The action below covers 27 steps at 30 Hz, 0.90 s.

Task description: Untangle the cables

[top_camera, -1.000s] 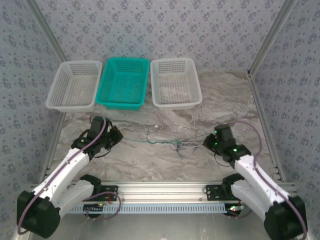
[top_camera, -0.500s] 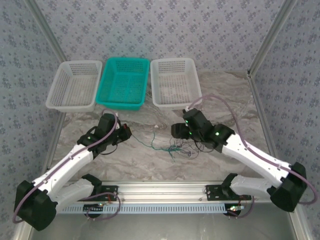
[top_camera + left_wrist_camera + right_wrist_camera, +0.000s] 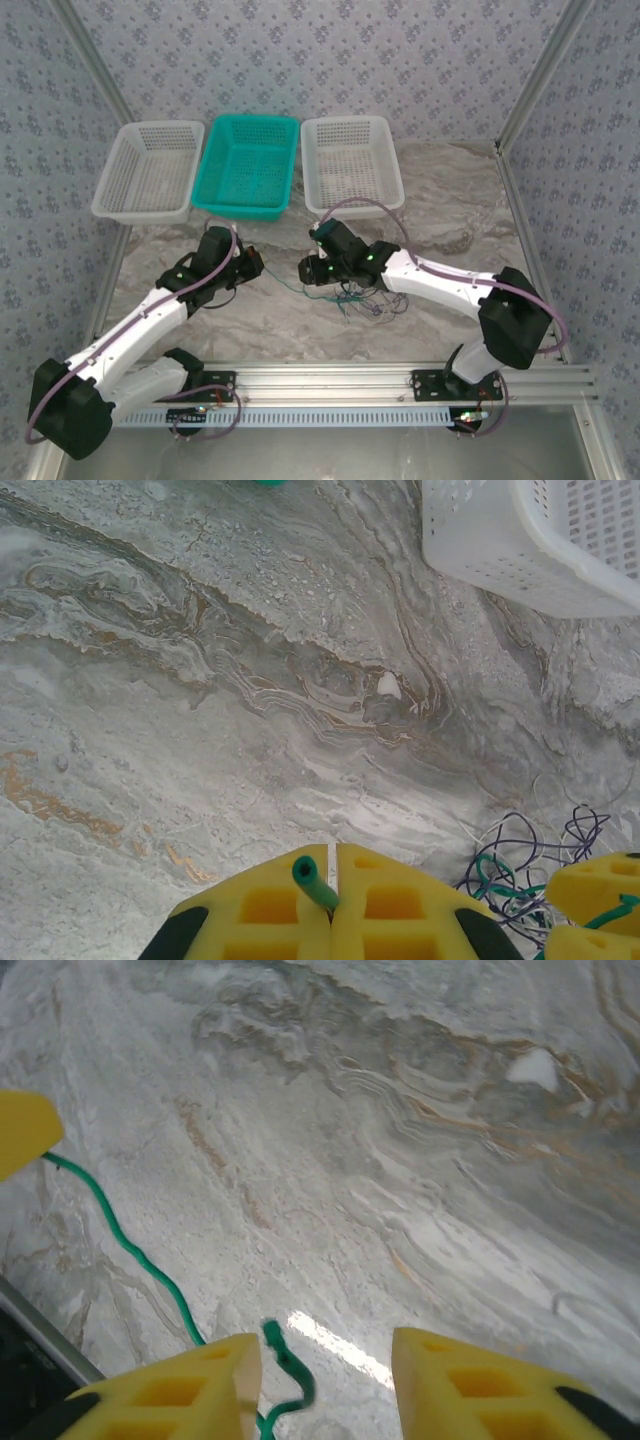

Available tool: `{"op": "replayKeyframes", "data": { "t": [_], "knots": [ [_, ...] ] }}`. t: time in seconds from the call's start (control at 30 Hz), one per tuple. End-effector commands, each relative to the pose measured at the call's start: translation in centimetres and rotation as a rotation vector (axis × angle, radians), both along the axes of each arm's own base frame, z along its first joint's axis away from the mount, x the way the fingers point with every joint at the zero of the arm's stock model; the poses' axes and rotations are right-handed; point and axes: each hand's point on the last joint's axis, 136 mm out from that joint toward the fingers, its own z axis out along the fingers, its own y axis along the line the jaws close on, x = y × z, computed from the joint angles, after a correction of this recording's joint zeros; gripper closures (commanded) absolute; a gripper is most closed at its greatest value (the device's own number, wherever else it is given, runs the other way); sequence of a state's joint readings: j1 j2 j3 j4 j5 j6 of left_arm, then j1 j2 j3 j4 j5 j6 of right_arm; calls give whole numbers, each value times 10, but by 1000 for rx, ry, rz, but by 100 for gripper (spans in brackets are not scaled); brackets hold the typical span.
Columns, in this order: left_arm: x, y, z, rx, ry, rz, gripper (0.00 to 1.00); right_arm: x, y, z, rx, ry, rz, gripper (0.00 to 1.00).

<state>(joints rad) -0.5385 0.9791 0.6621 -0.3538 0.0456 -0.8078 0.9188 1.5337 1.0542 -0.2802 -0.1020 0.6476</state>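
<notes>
Cables [image 3: 358, 297]: loose knot of green, pale and dark purple strands, lying mid-surface at 6 o'clock of the right white basket [image 3: 352, 207], well apart from it. From left wrist, knot at 4 o'clock of frame, purple loops and green strands on the marble surface [image 3: 200, 680].

Green cable [image 3: 315, 882] pinched in the seam of the left claw [image 3: 333, 858], stub end poking up out of the closed yellow pads. Clenched on it. From top, left claw at 9 o'clock of the knot, near it, with a thin green run between the two.

Right claw [image 3: 308, 268] at 10 o'clock of the knot, just beside it, between left claw and knot. From right wrist, right claw released: pads [image 3: 190, 1380] standing apart, curled green cable end lying in the gap close to the 9 o'clock pad, not squeezed. Can't tell if touching that pad. Same green line running off toward 10 o'clock of that frame, up to a yellow pad of the other claw.

Further out: teal basket [image 3: 245, 208] at 12 o'clock of left claw, left white basket [image 3: 110, 185] at 10 o'clock of it. All three baskets side by side in a row along the far edge.
</notes>
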Motion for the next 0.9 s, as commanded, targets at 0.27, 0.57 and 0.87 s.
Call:
{"op": "replayKeyframes", "data": {
  "t": [0.27,0.57,0.87],
  "knots": [
    [1,49,3,144,-11,205,100,29,-60,23,2,-100,-245,100],
    [-7,86,-1,148,25,330,100,42,-207,35,-72,-171,-650,100],
    [-5,101,7,178,14,387,100,33,-312,52,-100,-175,-977,100]
  ]
}}
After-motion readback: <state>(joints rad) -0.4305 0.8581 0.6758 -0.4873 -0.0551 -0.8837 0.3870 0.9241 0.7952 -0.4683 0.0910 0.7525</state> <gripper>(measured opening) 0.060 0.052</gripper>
